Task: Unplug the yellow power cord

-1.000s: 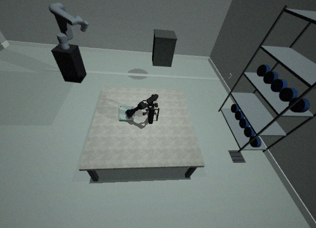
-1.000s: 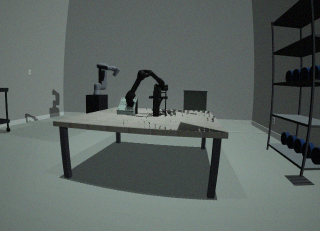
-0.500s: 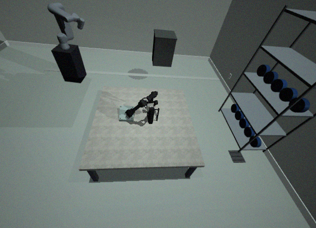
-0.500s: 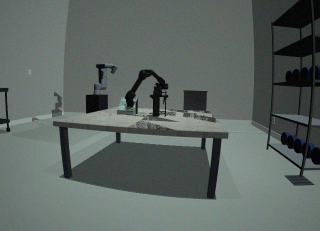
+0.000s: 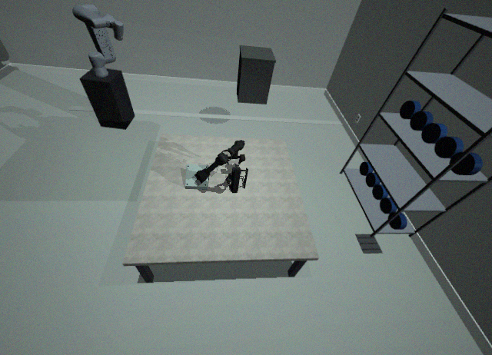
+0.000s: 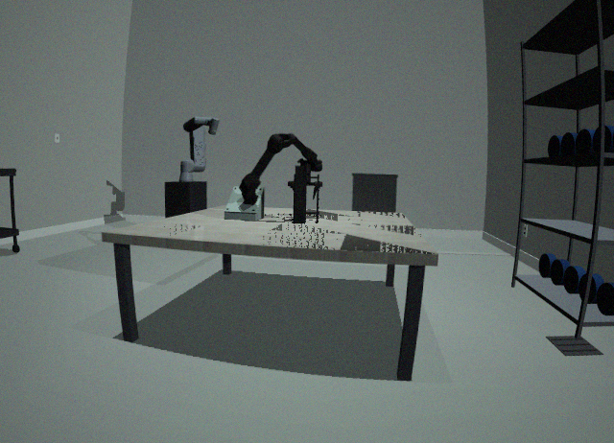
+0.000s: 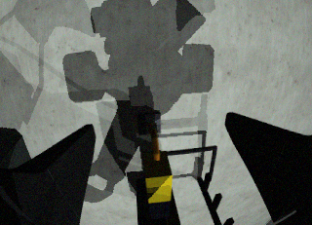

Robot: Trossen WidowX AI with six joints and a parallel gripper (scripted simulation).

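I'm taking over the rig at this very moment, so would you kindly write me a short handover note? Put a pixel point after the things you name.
Gripper [image 7: 160, 123]: open, nothing between its fingers.
Yellow block-shaped plug [image 7: 159, 188]: low in the wrist view, between the spread fingers, an orange cord [image 7: 156, 146] at its upper end.
Done: plug let go.
Unclear: whether it is out of the strip, which I cannot make out.
Left: probably back the gripper away, after checking the plug.

Arm [image 5: 214, 167] [image 6: 262, 164]: raised from its base, bent over at the elbow, forearm sloping down.
Wrist [image 5: 238, 145] [image 6: 313, 162]: below elbow height, turned downward.
Gripper [image 5: 237, 168] [image 6: 307, 193] [image 7: 160, 122]: pointing down at the bench, open wide, nothing held.
Fingers: well apart, one at each side of the wrist view.
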